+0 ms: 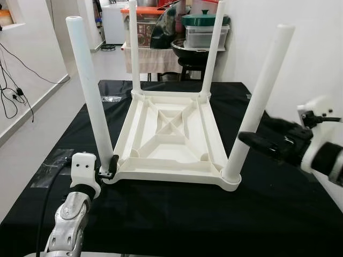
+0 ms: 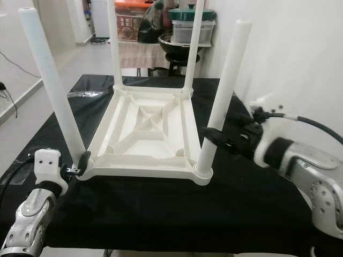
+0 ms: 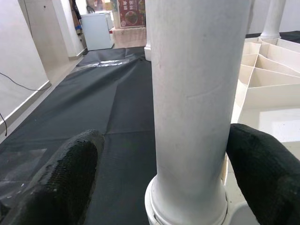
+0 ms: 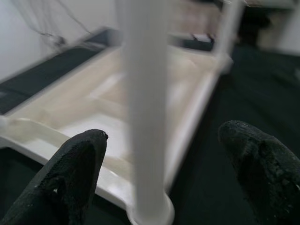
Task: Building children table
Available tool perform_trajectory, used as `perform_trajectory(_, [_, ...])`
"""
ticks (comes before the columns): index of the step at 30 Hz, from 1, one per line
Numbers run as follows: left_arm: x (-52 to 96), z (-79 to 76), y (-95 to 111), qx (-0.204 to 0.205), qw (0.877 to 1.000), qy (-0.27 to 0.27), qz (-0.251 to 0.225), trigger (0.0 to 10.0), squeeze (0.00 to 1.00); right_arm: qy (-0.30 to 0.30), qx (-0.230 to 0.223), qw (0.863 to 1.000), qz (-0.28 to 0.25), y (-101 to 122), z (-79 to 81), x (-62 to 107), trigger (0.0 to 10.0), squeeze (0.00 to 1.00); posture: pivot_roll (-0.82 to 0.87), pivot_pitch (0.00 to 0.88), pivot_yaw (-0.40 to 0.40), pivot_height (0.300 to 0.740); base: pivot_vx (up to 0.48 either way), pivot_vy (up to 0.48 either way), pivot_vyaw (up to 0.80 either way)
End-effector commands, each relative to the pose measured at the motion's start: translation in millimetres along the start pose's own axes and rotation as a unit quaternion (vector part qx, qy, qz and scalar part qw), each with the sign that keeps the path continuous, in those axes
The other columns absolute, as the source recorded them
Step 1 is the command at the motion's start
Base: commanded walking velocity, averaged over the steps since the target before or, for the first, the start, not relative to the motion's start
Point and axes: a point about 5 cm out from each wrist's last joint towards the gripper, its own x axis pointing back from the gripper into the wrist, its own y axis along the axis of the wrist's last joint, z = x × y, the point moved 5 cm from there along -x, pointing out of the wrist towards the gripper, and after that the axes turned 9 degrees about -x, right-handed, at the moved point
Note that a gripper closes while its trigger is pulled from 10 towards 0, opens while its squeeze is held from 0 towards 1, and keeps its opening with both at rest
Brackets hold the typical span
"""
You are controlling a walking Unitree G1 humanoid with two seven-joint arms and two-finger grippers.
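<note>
My left end effector [image 1: 110, 167] straddles the near-left leg [image 1: 90, 88], fingers spread; the right end effector [image 2: 211, 136], open, apparently hasn't closed on the near-right leg [image 2: 222, 99]. Upturned table [image 1: 171, 134] on black surface [image 1: 177, 219], four legs seated; flipping remains.

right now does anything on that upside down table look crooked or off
No: the two near legs stand straight. The near left leg and the near right leg are upright, and the two far legs stand parallel to them. The left gripper sits at the left leg's base; the right gripper is beside the right leg.
</note>
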Motion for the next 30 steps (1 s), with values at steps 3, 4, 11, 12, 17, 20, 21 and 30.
perform_trajectory(3, [-1.2, 3.2, 0, 0.005, 1.0, 0.002, 0.004, 10.0, 0.0, -0.019, -0.002, 1.0, 0.001, 3, -7.6, 2.1, 10.0, 0.0, -0.04, 0.0, -0.048, 0.74, 0.0, 0.0, 0.0])
perform_trajectory(4, [-1.2, 0.9, -1, 0.006, 1.0, -0.004, 0.006, 10.0, 0.0, -0.023, -0.004, 1.0, 0.001, 3, -9.6, 1.5, 10.0, 0.0, -0.04, 0.0, -0.048, 0.74, 0.0, 0.0, 0.0])
perform_trajectory(11, [-1.9, -4.1, -4, 0.007, 1.0, -0.018, 0.012, 10.0, 0.0, -0.04, -0.007, 0.998, -0.048, 21, -15.0, -3.1, 10.0, 0.0, -0.04, 0.0, -0.048, 0.74, 0.0, 0.0, 0.0])
perform_trajectory(12, [-3.0, -5.2, -3, 0.006, 1.0, -0.021, 0.01, 10.0, 0.0, -0.036, -0.007, 0.997, -0.072, 30, -13.0, -4.4, 10.0, 0.0, -0.04, 0.0, -0.048, 0.74, 0.0, 0.0, 0.0])
perform_trajectory(17, [-6.1, -6.8, 2, 0.004, 1.0, -0.026, 0.002, 10.0, 0.0, -0.018, -0.004, 0.993, -0.12, 50, -4.5, -7.7, 10.0, 0.0, -0.04, 0.0, -0.048, 0.74, 0.0, 0.0, 0.0])
perform_trajectory(20, [-8.2, -7.1, 5, 0.002, 1.0, -0.027, -0.002, 10.0, 0.0, 0.002, 0.004, 0.989, -0.148, 64, 5.2, -11.3, 10.0, 0.0, -0.03, 0.0, -0.047, 0.74, 0.0, 0.0, 0.0])
perform_trajectory(21, [-8.2, -7.1, 5, 0.002, 1.0, -0.027, -0.002, 10.0, 0.0, 0.002, 0.004, 0.989, -0.148, 64, 5.2, -11.3, 10.0, 0.0, -0.03, 0.0, -0.047, 0.74, 0.0, 0.0, 0.0])
perform_trajectory(30, [-9.0, -7.1, 6, 0.001, 1.0, -0.026, -0.005, 10.0, 0.0, 0.063, 0.043, 0.989, -0.125, 58, 21.6, -11.1, 10.0, 0.0, -0.02, 0.0, -0.05, 0.74, 0.0, 0.0, 0.0])
